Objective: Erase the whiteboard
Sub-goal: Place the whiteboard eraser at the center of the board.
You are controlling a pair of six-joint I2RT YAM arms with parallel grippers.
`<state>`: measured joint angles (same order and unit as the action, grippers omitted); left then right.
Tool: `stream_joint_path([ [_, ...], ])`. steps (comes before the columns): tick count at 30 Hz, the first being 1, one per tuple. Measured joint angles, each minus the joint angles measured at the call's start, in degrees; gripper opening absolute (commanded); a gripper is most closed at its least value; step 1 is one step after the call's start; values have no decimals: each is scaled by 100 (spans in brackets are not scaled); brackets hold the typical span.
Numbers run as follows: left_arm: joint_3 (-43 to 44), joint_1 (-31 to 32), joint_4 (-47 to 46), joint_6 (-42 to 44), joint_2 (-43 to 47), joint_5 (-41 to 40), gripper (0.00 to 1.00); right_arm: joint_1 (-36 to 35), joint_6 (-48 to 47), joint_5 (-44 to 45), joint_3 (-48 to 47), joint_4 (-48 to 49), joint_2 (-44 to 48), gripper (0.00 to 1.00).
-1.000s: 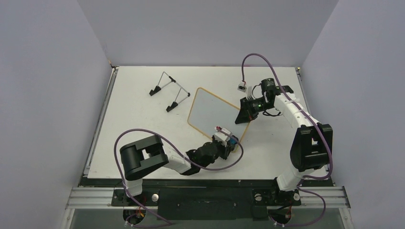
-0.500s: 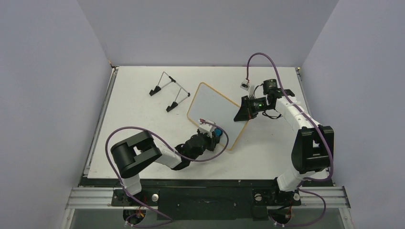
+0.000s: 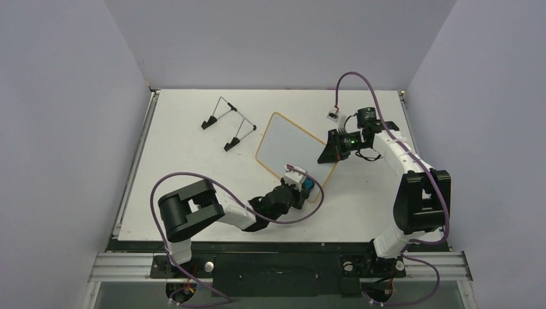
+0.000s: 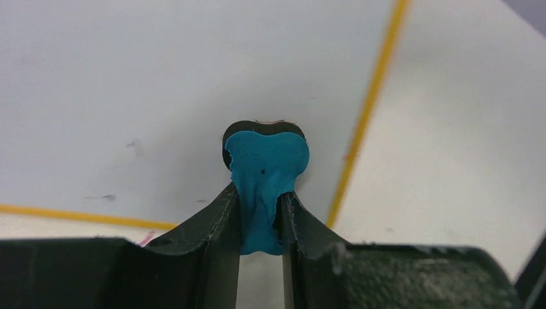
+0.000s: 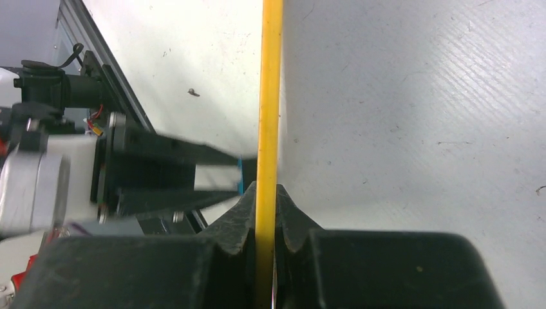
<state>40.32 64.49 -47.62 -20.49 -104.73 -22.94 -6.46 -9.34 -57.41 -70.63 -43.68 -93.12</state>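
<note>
The whiteboard [image 3: 286,147] lies tilted in the middle of the table, its face wiped white inside an orange-tan rim. My left gripper [image 3: 308,188] is at the board's near corner, shut on a small blue eraser [image 4: 267,164]. The eraser's dark pad presses on the white face [image 4: 161,90], close to the yellow rim [image 4: 370,109]. A few faint specks show on the board beside it. My right gripper [image 3: 324,154] is shut on the whiteboard's right edge. In the right wrist view the yellow rim [image 5: 270,96] runs straight between the closed fingers of my right gripper [image 5: 265,192].
A thin wire stand with black feet [image 3: 226,122] rests on the table at the back left of the board. Grey walls close in the table on three sides. The purple cables loop over both arms.
My left gripper swept the eraser left along the board's near edge, then back right toward the near corner. The board shifted slightly. The right gripper kept its hold on the edge.
</note>
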Motion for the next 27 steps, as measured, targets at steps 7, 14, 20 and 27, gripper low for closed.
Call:
stream_joint_path([
  [7,404,468,-72,-2,-74,450,0,0,0,-31,4,-37,2,0],
  [14,-251,-682,1147,-138,1781,1449,0,-76,-155,-142,-140,-551,4,0],
  [20,-37,-3174,3154,-203,4356,1871,0,-157,-651,-155,-684,-1318,0,0],
  [27,-214,-4863,4712,-494,4953,2459,0,-345,-935,-151,-1335,-1799,-33,0],
])
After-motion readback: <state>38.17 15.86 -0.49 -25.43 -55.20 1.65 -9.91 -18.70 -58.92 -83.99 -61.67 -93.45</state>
